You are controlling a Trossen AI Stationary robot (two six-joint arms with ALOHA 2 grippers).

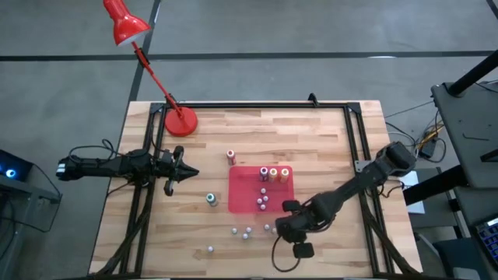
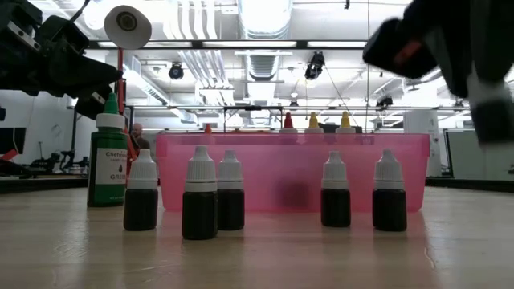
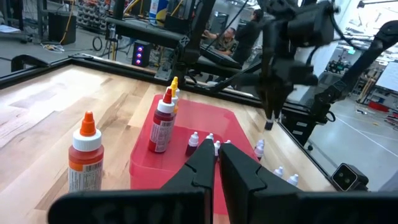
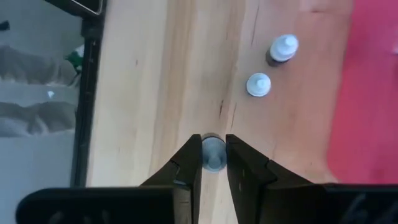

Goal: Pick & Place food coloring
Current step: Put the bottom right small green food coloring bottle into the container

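High view: your right gripper (image 1: 286, 228) works just off the red tray (image 1: 241, 194); several bottles already inside, small dropper bottles (image 1: 246, 232) loose beside it.

Right wrist view: fingers clamped on one white-capped bottle (image 4: 213, 152).

Left wrist view: left gripper (image 3: 216, 163) closed, empty, waiting well away from it.

Judgement: partway; loose ones remain.

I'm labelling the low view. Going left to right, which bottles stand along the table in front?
green bottle → first dropper bottle → second dropper bottle → third dropper bottle → fourth dropper bottle → fifth dropper bottle
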